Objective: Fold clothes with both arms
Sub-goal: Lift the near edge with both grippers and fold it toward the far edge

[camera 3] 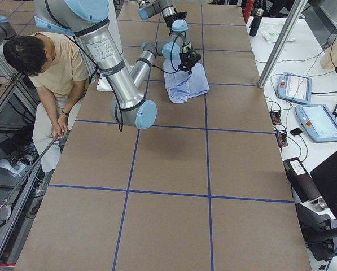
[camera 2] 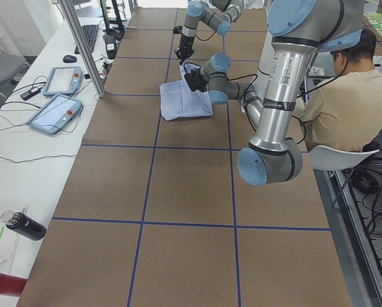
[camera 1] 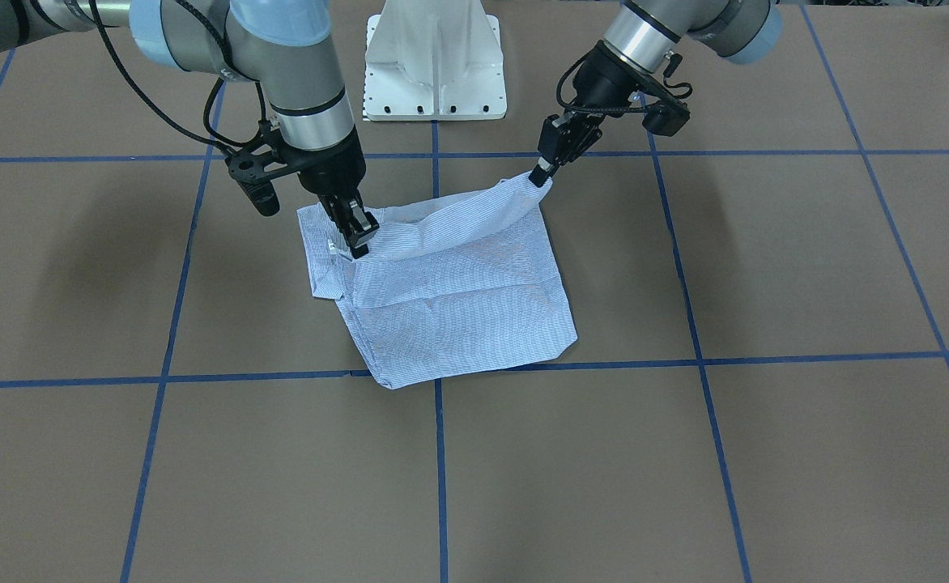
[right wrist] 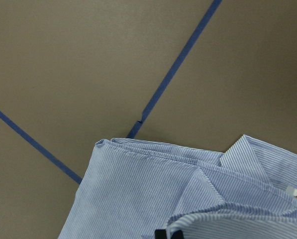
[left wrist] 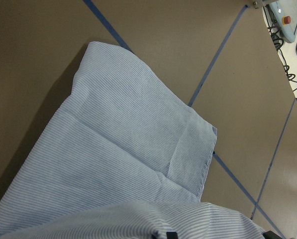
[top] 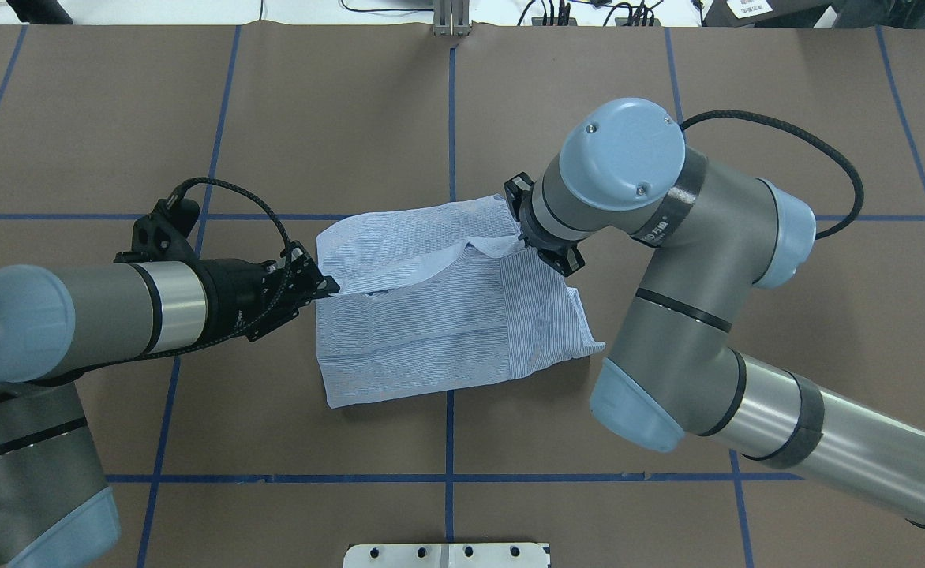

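Here the folded shirt point(camera 1: 458, 300) lies mid-frame on the brown surface point(camera 1: 766, 453); the left pincer point(camera 1: 541, 176), upper right, and the right pincer point(camera 1: 359, 239), upper left, each clench its raised edge.

I am reaching my left arm point(top: 155, 308) in low from the left edge of the worktop point(top: 352, 118), its wrist slanting down. The left end effector point(top: 327, 289) is pinching a lifted corner of the shirt point(top: 431, 315), fingers closed. My right arm point(top: 691, 260) is bending sharply at the elbow, wrist pointing almost straight down near the worktop's middle. The right end effector point(camera 1: 359, 240) is clamping the shirt's other lifted corner.
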Robot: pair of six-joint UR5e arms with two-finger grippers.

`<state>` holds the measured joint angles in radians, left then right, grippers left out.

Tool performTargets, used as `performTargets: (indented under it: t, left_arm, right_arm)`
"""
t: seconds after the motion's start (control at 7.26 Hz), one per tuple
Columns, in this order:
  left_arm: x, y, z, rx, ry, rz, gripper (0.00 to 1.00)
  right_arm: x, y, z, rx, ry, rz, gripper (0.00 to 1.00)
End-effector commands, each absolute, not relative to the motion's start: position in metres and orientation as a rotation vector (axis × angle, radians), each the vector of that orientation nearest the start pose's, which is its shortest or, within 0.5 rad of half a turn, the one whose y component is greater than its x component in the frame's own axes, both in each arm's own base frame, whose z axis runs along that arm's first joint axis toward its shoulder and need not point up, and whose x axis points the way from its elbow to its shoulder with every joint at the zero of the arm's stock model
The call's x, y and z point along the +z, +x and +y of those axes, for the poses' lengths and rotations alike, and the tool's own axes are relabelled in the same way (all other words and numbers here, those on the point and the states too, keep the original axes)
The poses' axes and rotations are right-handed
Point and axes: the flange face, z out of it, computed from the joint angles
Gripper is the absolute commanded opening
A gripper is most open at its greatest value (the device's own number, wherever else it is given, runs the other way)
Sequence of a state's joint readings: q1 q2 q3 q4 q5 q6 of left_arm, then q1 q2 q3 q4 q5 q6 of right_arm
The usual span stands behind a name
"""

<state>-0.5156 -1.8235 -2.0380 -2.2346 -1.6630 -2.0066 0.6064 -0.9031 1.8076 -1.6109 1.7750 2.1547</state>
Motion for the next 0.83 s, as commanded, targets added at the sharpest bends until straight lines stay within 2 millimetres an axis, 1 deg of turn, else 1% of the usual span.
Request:
performTargets:
  t: [0.0,0.14,0.28,0.41,0.55,0.69]
  left_arm:
    - [0.246,0.379,-0.394,-0.73,0.013,1.396,0.0]
    - [0.245,0.38,-0.405,-0.743,0.023,1.396,0.0]
    - [0.249,0.376,-0.413,-0.754,0.029,1.391,0.0]
    - [0.252,0.379,-0.42,-0.757,0.025,1.385,0.0]
    - [0.241,0.379,-0.421,-0.749,0.023,1.403,0.0]
    - [0.238,0.38,-0.413,-0.704,-0.035,1.404,0.0]
  right_arm:
    - [0.168,-0.485,-0.492,1.016,-0.167,-0.874,0.0]
    - [0.158,-0.496,-0.511,1.019,-0.159,-0.865,0.0]
    - [0.158,-0.498,-0.533,1.019,-0.17,-0.895,0.0]
    - [0.171,-0.503,-0.548,1.014,-0.182,-0.9,0.0]
    - [0.163,-0.501,-0.546,1.002,-0.191,-0.915,0.0]
    - [0.152,-0.497,-0.536,0.97,-0.265,-0.932,0.0]
